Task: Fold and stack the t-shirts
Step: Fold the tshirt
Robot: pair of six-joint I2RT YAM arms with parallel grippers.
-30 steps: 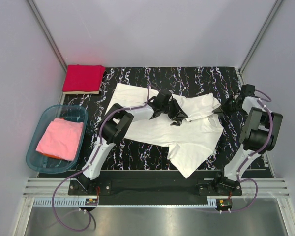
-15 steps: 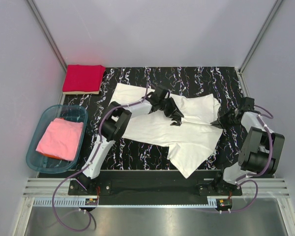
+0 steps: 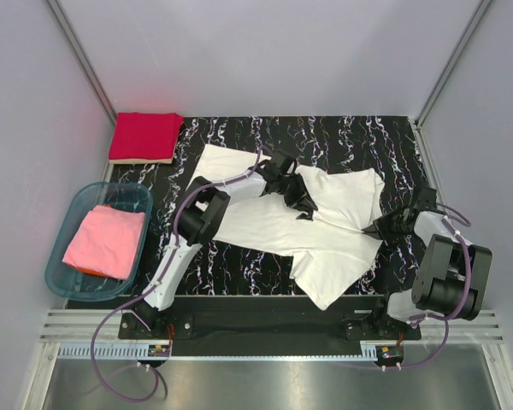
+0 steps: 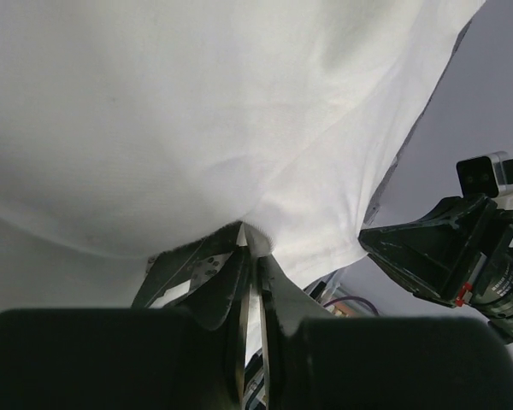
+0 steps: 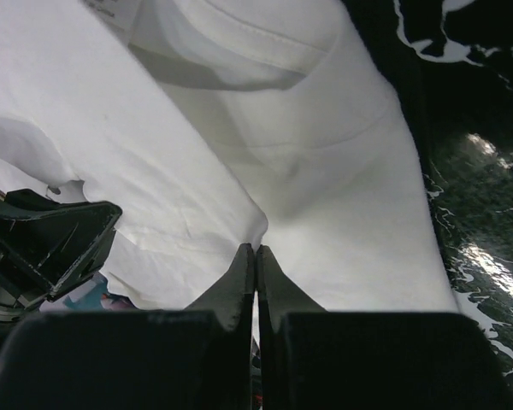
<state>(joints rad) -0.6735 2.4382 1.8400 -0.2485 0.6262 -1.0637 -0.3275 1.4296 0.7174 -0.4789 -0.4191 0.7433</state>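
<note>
A white t-shirt [image 3: 274, 218] lies spread and partly folded on the black marbled table [image 3: 342, 137]. My left gripper [image 3: 306, 205] is shut on a pinch of the shirt's cloth near its middle; the wrist view shows the fabric [image 4: 197, 128] draped over the closed jaws [image 4: 250, 235]. My right gripper [image 3: 374, 229] is shut on the shirt's right edge; its wrist view shows the cloth [image 5: 239, 154] nipped at the fingertips [image 5: 256, 249]. A folded red t-shirt [image 3: 145, 135] lies at the back left. A pink t-shirt [image 3: 105, 241] sits in the blue basin [image 3: 60, 282].
The blue plastic basin stands on the table at its left edge. Grey walls enclose the table on three sides. A metal rail [image 3: 256, 337] runs along the front by the arm bases. The right arm [image 4: 462, 256] shows in the left wrist view.
My right gripper has moved toward the front with the shirt's right edge, pulling that side forward. My left gripper has shifted slightly forward and left with its pinch of cloth.
</note>
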